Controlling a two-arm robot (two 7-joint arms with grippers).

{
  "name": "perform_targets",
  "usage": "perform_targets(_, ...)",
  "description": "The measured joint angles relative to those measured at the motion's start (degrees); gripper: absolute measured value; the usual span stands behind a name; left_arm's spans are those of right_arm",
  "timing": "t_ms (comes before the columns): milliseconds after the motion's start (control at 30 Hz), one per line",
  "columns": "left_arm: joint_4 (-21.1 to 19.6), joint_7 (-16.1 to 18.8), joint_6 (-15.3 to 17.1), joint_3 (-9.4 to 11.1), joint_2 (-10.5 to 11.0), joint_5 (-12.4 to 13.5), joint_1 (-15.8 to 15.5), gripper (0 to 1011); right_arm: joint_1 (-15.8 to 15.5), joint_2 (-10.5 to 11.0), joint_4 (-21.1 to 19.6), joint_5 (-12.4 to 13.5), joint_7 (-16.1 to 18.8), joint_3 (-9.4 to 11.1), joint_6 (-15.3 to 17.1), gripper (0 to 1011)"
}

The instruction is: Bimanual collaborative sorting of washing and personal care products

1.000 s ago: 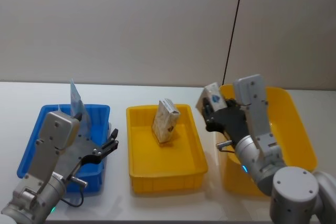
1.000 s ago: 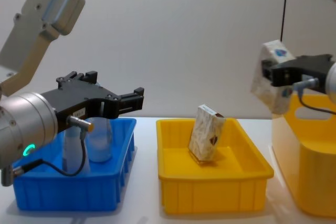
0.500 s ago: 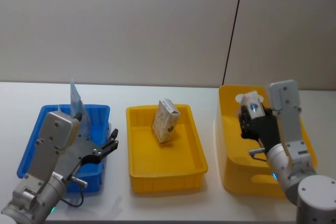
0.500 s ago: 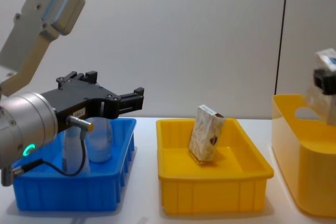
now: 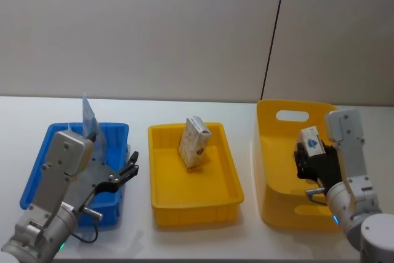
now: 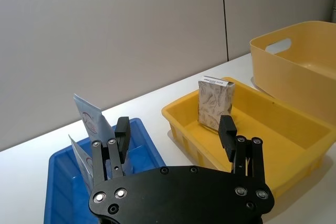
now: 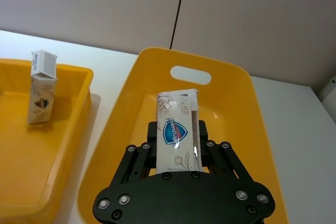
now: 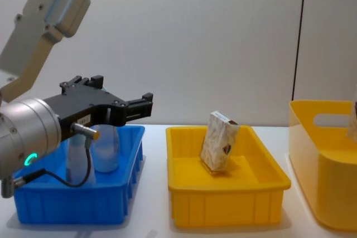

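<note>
Tub [image 5: 271,152], deep and yellow, is anchoring things: well left of it the left pincer [image 5: 130,165] is hanging wide open, empty; over its floor the right pincer [image 5: 313,163] is clamping a marbled pack [image 5: 310,140] by its narrow sides, probably light, stiff, slippery.

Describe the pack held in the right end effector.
The small beige-white marbled rectangular pack looks like glossy wrapped paper, with a blue shield-shaped mark on its face and faint floral line patterns. It is gripped by its long sides in the right end effector, sticking out lengthwise and slightly tilted, over the inside of the deep yellow plastic tub.
</note>
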Motion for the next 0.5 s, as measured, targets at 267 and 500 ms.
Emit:
perform_targets(267, 0.0, 0.0, 0.0, 0.0, 0.0, 0.0, 0.0, 1001, 0.0, -0.1, 0.7, 0.0, 0.6, 0.5, -0.2, 627)
perform_targets(500, 0.0, 0.0, 0.0, 0.0, 0.0, 0.0, 0.0, 1001, 0.1, -0.2, 0.9, 0.0, 1.1, 0.7, -0.9, 824)
